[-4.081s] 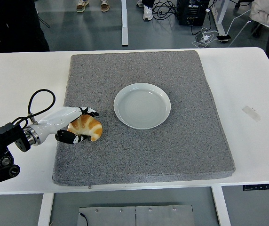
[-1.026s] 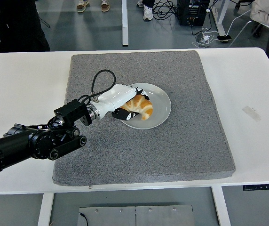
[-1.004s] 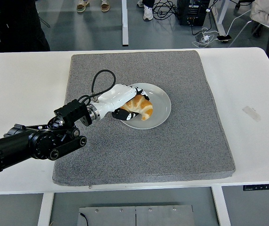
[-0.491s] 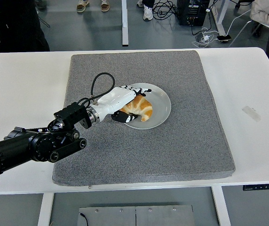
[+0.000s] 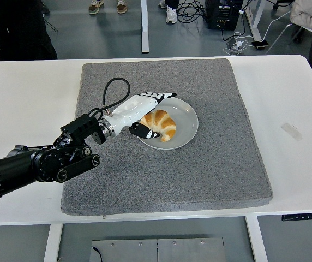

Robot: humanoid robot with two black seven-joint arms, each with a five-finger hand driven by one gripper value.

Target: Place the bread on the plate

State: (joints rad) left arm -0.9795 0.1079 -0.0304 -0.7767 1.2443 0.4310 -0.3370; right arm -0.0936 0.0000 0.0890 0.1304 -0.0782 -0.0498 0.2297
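Note:
A golden croissant (image 5: 160,124) lies on the white round plate (image 5: 186,116) in the middle of the grey mat. My left hand (image 5: 148,112) hovers over the plate's left side, right next to the croissant. Its fingers (image 5: 161,96) are spread above the bread and the thumb sits below it, so the hand is open and holds nothing. The black left arm (image 5: 41,164) reaches in from the left edge. The right arm is out of view.
The grey mat (image 5: 210,164) covers the table's middle. A piece of tape (image 5: 292,131) lies on the white table at the right. A black cable (image 5: 112,87) loops up from the left wrist. People's feet and cables show on the floor at the top.
My left hand carried the croissant from the mat's left side onto the plate. In the last half second its fingers opened and lifted off the bread, which now rests on the plate.

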